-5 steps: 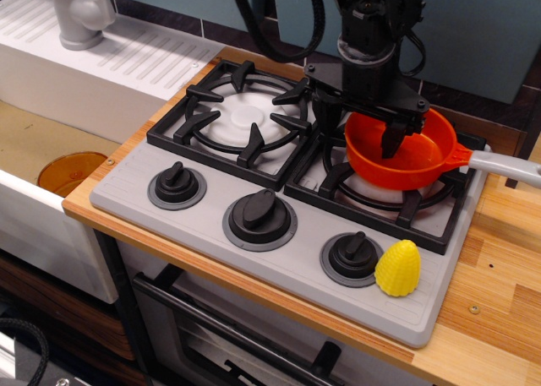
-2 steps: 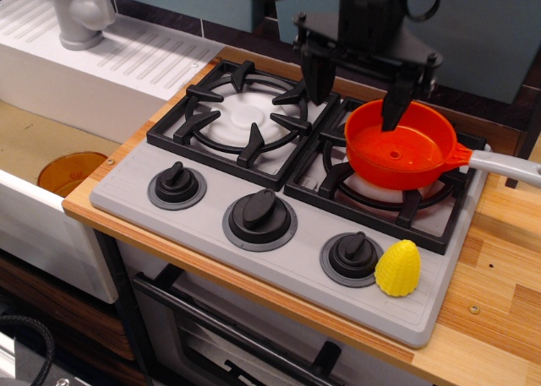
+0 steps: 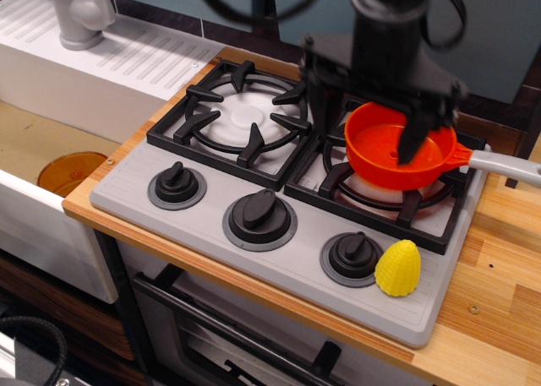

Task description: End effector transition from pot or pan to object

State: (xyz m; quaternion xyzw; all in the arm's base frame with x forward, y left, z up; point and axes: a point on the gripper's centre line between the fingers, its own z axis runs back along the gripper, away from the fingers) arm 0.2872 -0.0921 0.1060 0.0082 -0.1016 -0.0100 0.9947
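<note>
Toy kitchen counter in pale wood, with a grey hob [image 3: 279, 259] set into it and a white sink [image 3: 51, 175] off to one side. Over the hob's far burner hangs the gripper [image 3: 365, 120], its two dark fingers spread wide and holding nothing; it is blurred, so it is moving. One finger stands outside the pan's rim on the grate side, the other hangs over the pan's bowl.

The pan [image 3: 397, 154] sits directly below the gripper on the black grate [image 3: 372, 192], its grey handle [image 3: 505, 166] pointing away. A second ago the fingers were low and already open, one inside the pan and one outside its rim; then they rose, and now the whole hand has slid a little toward the handle side and the front. The pan itself has not shifted, so it looks let go and left in place.

The corn [image 3: 398, 269] stands upright well in front of the gripper and lower, on the hob's front edge, just beside the nearest knob [image 3: 352, 257]. It is untouched. My read: the release is done and the travel toward the corn has only begun, with a forward and downward move to come.
</note>
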